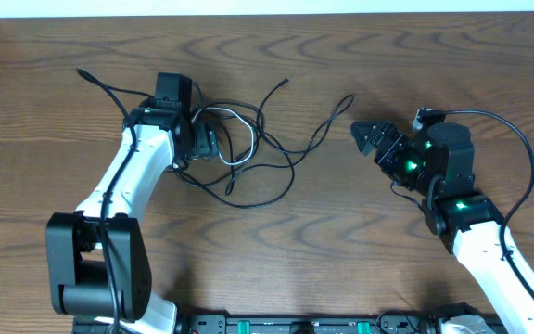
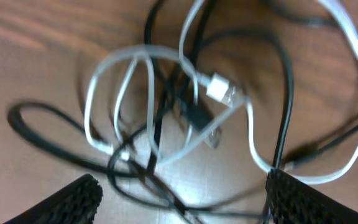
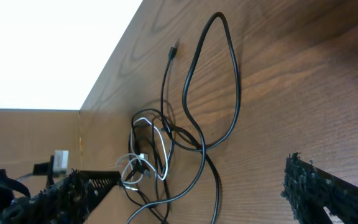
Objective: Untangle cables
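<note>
A: Overhead first. Your cables [image 1: 248,153] lie in one knot left of the middle of the bench [image 1: 54,56], with a black loop [image 1: 330,121] reaching out to the right. Your left fingers [image 1: 209,142] are right at the knot's left edge.

B: Your right fingers [image 1: 363,136] hang spread wide and empty, near the tip of that loop and apart from the knot. I'd judge you have them waiting there so one side can pin while the other pulls.

A: Left wrist view: your fingers stand well apart with the tangle lying between the two tips, and nothing is clamped. The white cord [image 2: 104,74] threads through the black ones, and its white plug [image 2: 216,87] sits mid-knot. That is probably why you are centred there.

B: Right wrist view: both tips are wide, with nothing between them. The long loop lies loose on the wood, and a black plug end [image 3: 174,50] lies outside the knot. That loop looks like the easier strand for you to draw out.
</note>
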### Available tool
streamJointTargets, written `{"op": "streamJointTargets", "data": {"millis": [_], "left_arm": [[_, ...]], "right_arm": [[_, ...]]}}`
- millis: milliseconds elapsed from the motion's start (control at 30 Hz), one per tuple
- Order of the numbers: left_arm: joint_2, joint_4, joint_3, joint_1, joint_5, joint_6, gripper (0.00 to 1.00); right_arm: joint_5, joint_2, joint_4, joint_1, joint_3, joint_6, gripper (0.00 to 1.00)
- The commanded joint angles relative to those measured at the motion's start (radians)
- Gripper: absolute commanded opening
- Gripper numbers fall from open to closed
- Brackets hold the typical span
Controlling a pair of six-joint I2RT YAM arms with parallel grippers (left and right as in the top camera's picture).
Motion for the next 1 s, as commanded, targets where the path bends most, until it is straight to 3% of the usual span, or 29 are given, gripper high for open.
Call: {"op": "streamJointTargets", "data": {"millis": [0, 200, 500, 533, 600, 667, 700, 967], "left_arm": [[0.058, 0.024, -0.003, -0.002, -0.031, -0.025, 0.86], [0.182, 0.063, -0.003, -0.002, -0.029, -0.026, 0.86], [0.197, 0.126, -0.003, -0.002, -0.029, -0.025, 0.86], [0.197, 0.126, -0.003, -0.002, -0.029, -0.025, 0.83], [0.197, 0.126, -0.003, -0.002, -0.029, -0.025, 0.62], [0.196, 0.125, -0.003, -0.002, -0.026, -0.025, 0.2], [0.195, 0.125, -0.003, -0.002, -0.026, -0.025, 0.08], [0.111, 0.099, -0.003, -0.002, -0.012, -0.02, 0.08]], "right_arm": [[0.019, -0.006, -0.002, 0.002, 0.005, -0.021, 0.99], [0.035, -0.006, -0.002, 0.002, 0.005, -0.037, 0.99], [0.057, -0.006, -0.001, 0.002, 0.005, -0.036, 0.99], [0.061, -0.006, -0.001, 0.002, 0.005, -0.037, 0.99], [0.064, -0.006, -0.001, 0.002, 0.005, -0.036, 0.99], [0.064, -0.006, -0.001, 0.002, 0.005, -0.036, 0.99], [0.064, -0.006, -0.001, 0.002, 0.005, -0.036, 0.99], [0.064, -0.006, -0.002, 0.002, 0.005, -0.036, 0.99]]}}
